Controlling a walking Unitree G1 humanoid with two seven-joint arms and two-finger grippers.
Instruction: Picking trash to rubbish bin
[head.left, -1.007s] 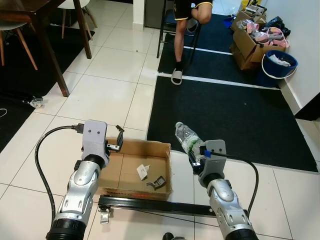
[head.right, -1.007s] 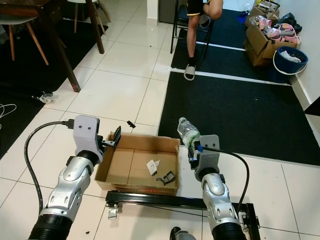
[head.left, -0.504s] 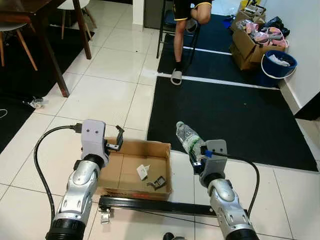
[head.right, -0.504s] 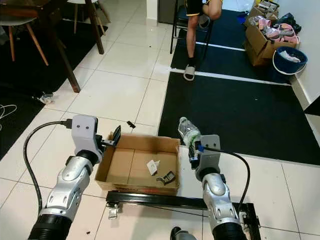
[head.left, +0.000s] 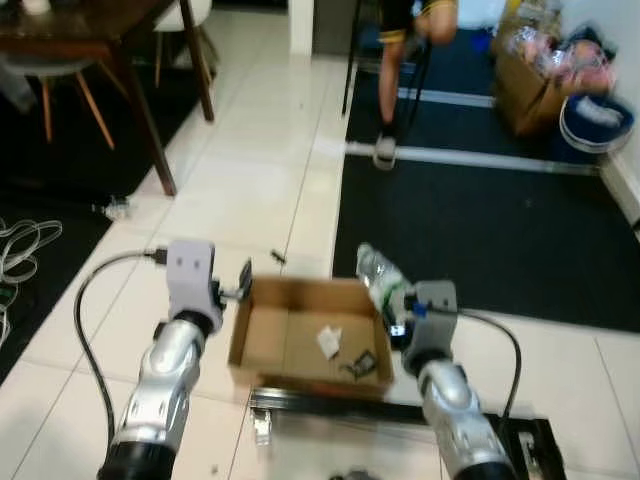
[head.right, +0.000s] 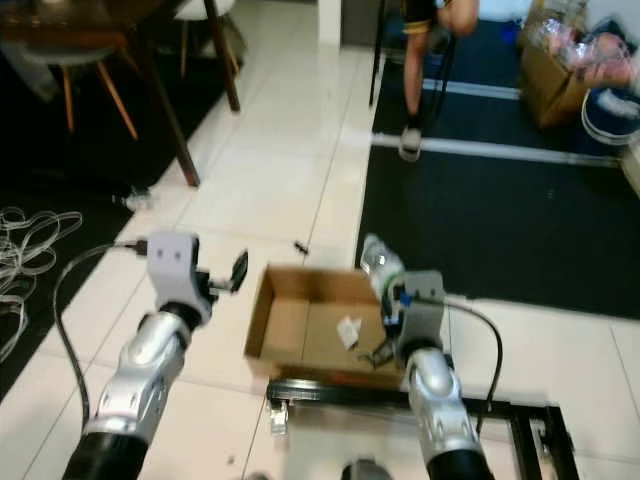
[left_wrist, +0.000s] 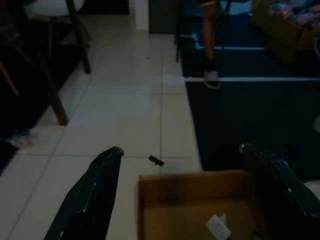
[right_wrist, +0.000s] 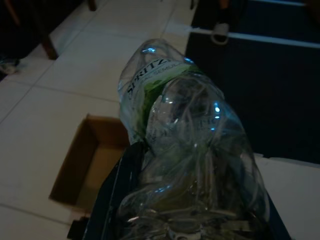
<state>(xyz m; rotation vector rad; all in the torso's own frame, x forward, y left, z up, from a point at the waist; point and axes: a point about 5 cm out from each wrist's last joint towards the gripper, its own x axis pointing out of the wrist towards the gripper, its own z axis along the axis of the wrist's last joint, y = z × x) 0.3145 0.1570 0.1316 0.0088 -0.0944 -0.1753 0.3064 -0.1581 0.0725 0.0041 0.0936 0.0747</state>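
I had the right gripper (head.left: 393, 300) clamped on a clear plastic bottle (head.left: 376, 272), which stood tilted above the right wall of the open cardboard box (head.left: 268, 335) on the tiled floor (head.left: 250, 190). In the right wrist view the bottle (right_wrist: 185, 145) was dented and creased, with a green label band and no liquid that I could make out, held between the black fingers (right_wrist: 117, 187) at its lower body.

I judged the bottle to be light, thin-walled and springy. A crushed wall gives under pressure and can slip or pop sideways, and the smooth plastic offers little friction. The firmer parts would be the shoulder and the base. A grip across the creased middle seemed the least secure.

The left gripper (head.left: 243, 282) hovered just above the box's left wall with its fingers apart and nothing between them; the left wrist view confirmed the gap, with the box (left_wrist: 192, 202) below it.

Inside the box lay a white paper scrap (head.left: 328, 342) and a small dark item (head.left: 364, 362) near the right corner. A black metal frame (head.left: 330, 408) lay along the box's near edge.

A person's leg (head.left: 390, 95) and a chair stood on the dark mat (head.left: 480, 230) well beyond the box. The head views were blurred.
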